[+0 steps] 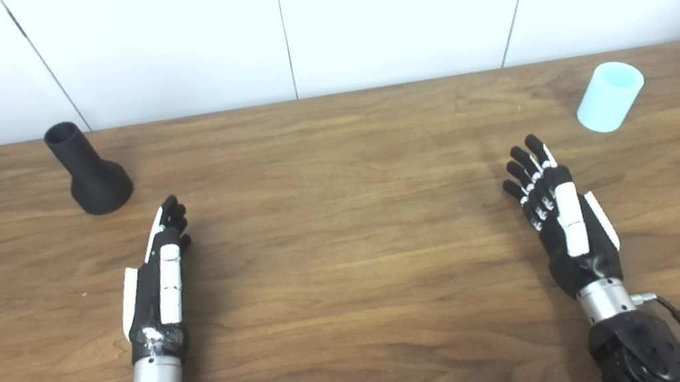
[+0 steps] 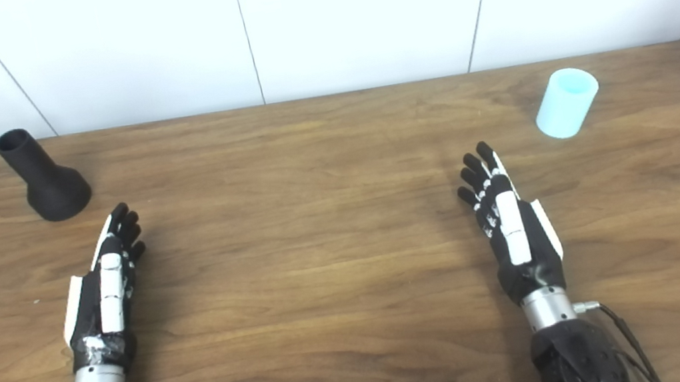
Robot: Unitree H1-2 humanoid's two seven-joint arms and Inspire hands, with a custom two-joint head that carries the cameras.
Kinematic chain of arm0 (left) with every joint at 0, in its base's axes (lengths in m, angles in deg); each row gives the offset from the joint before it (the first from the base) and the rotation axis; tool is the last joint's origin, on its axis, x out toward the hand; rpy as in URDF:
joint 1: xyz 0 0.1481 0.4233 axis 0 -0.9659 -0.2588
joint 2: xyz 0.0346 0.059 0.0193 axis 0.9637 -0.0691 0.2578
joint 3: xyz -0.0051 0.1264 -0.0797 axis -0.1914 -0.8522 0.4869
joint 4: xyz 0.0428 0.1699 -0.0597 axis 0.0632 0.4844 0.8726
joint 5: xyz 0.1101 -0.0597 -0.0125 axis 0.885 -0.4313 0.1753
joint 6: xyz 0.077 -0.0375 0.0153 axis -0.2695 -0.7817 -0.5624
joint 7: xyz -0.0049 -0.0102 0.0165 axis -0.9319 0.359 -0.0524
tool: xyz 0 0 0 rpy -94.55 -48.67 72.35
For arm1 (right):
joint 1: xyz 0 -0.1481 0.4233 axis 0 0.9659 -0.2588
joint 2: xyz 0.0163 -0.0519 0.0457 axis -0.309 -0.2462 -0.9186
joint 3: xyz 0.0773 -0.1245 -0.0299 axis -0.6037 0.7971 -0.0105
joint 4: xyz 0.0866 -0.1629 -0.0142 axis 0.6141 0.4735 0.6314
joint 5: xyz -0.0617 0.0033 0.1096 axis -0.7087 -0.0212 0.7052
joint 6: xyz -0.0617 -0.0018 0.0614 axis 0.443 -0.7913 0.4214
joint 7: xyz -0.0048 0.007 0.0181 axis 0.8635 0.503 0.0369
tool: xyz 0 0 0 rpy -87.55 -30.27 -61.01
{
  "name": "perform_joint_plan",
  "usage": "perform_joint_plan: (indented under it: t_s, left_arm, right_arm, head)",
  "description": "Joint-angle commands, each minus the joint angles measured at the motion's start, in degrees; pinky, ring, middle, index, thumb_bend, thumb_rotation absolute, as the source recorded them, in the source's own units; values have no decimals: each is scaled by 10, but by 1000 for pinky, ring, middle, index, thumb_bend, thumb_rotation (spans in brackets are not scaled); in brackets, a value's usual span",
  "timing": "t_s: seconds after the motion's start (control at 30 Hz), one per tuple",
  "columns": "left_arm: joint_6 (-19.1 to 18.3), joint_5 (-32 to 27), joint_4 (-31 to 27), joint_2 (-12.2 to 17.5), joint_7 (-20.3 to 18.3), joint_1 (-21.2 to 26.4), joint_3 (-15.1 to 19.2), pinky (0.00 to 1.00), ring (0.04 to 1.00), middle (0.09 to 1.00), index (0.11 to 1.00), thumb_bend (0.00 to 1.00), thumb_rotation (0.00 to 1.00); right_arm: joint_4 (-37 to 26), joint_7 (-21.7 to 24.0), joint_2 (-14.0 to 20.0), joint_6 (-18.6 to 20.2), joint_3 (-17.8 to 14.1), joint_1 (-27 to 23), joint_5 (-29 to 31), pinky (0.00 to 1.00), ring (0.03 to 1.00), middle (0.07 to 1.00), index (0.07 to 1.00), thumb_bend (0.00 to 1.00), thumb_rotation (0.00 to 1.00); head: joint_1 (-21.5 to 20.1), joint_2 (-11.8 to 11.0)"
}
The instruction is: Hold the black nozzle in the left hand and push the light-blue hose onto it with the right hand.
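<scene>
Wooden tabletop [image 1: 352,270] is lying in front of white wall panels [image 1: 393,8]. I am seeing the black nozzle [image 1: 88,171] standing wide end down at the far left, the light-blue hose [image 1: 610,96] sitting at the far right, well apart from it. Left robot hand [image 1: 159,279] is hovering near the nozzle, released, fingers extended, holding nothing. Right robot hand [image 1: 562,212] is likewise hanging released, fingers spread, short of the hose.

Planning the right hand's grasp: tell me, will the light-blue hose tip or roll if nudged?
The light-blue hose stands upright as a short, wide cylinder, so it probably resists tipping. If knocked over, its round wall would likely roll on the table. It looks smooth, perhaps slippery.
</scene>
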Motion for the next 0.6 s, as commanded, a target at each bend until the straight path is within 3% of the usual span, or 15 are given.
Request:
perform_joint_plan:
  t_s: [0.0, 0.57]
  left_arm:
    - [5, 2, 13, -5, 2, -10, -6, 956, 970, 962, 969, 397, 929]
    - [5, -4, 16, -4, 0, -10, -4, 959, 970, 965, 971, 403, 918]
  right_arm:
    - [30, 3, -2, -13, -2, 18, 2, 924, 958, 959, 983, 583, 969]
    - [25, -2, -4, -8, -1, 19, -3, 914, 950, 953, 974, 586, 963]
  head:
    - [1, 0]
    - [0, 0]
